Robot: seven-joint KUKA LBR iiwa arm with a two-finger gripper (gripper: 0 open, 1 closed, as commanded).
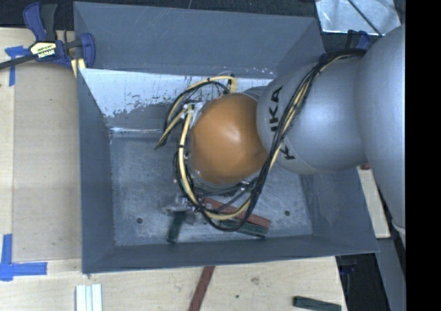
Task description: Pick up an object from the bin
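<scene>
Bin, grey metal, sloping walls [96, 185], flat scuffed floor; camera view from above. Landmark for all entries: the orange domed cover [224, 138] on the robot's wrist, which sits over the middle of the floor.

Arm, silver, rounded casing [324, 123]: enters on the right of the orange domed cover and bends down into the bin, apparently so that the wrist can point at the floor.

Cables, yellow and black, looped [180, 158]: run round the left and lower sides of the orange domed cover and belong to the robot.

Gripper [185, 206]: just below the lower left edge of the orange domed cover, low over the floor and largely masked by cover and cables. How far open it is cannot be told, nor whether it has hold of anything.

Stick, dark green, slim [174, 228]: below and left of the orange domed cover, lying on the floor just beside the gripper. It is the nearest thing and so the likeliest candidate, by position alone.

Strip, reddish-brown, flat [244, 218]: directly below the orange domed cover, flat on the floor, partly crossed by the cables.

Piece, dark green, short [258, 232]: below the orange domed cover, at the right end of the strip; contact cannot be judged.
</scene>
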